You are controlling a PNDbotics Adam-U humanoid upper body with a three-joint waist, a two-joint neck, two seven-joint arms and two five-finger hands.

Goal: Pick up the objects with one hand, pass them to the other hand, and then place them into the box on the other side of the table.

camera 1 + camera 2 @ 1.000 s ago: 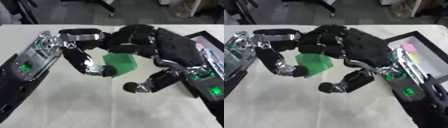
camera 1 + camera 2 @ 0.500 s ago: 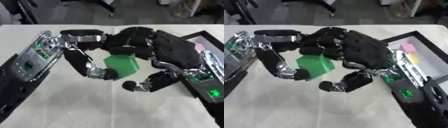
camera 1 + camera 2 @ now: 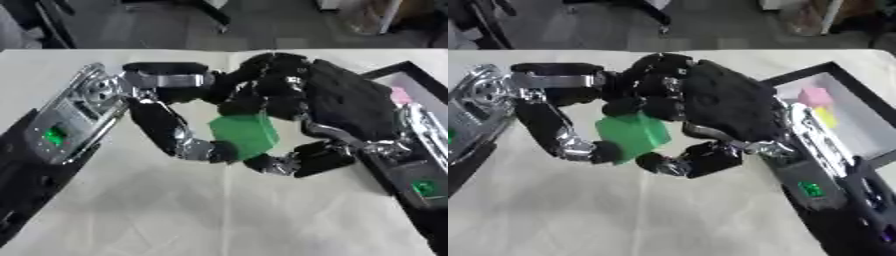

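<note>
A green cube (image 3: 245, 135) is held above the middle of the white table between both hands. My left hand (image 3: 162, 125) comes in from the left; one finger arches over the cube and the thumb curls under it, its tip against the cube's lower left. My right hand (image 3: 350, 105) comes from the right, back upward. Its fingers (image 3: 262, 97) are curled over the cube's top and its thumb (image 3: 289, 162) presses up from below. The black-rimmed box (image 3: 798, 76) lies at the right edge, just behind my right hand.
Inside the box lie a pink block (image 3: 815, 95) and a yellow block (image 3: 826, 116). The white tablecloth (image 3: 219, 215) stretches bare in front of the hands. Dark floor and chair legs show beyond the far edge.
The cube has shifted slightly right and down between the hands. My right thumb has come up closer under the cube. My left hand has stayed curled round it.
</note>
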